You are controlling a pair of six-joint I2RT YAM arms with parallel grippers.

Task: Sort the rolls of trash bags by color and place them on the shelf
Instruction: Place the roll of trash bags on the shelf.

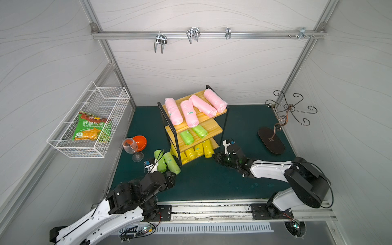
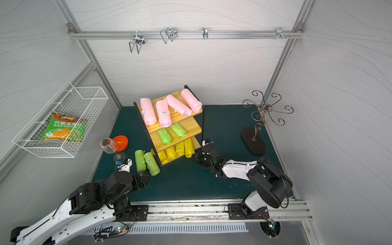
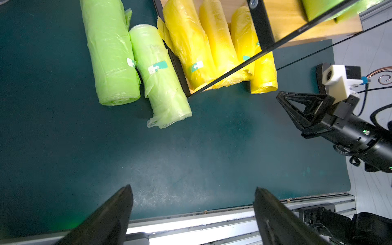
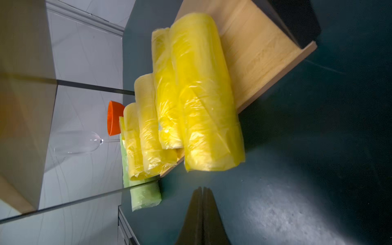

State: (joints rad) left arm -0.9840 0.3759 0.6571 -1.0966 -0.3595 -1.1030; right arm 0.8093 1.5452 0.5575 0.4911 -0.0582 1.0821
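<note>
The shelf (image 1: 213, 126) stands mid-mat. Several pink rolls (image 1: 174, 111) lie on its top board, two lime green rolls (image 1: 187, 137) on the middle board, and several yellow rolls (image 1: 196, 151) on the bottom one. The rightmost yellow roll (image 4: 203, 95) juts past the board's front edge. Two more green rolls (image 1: 160, 161) (image 3: 161, 74) lie side by side on the mat, left of the shelf's foot. My left gripper (image 3: 193, 187) hangs open and empty above bare mat, just in front of them. My right gripper (image 4: 202, 187) is shut on nothing, its tip low by the jutting yellow roll.
A wine glass (image 1: 131, 146) and an orange bowl (image 1: 140, 142) stand left of the loose green rolls. A white wire basket (image 1: 63, 146) on the left wall holds a snack packet (image 1: 91, 127). A curled metal hook stand (image 1: 273, 140) is at the right. A metal rail (image 1: 212, 209) runs along the front.
</note>
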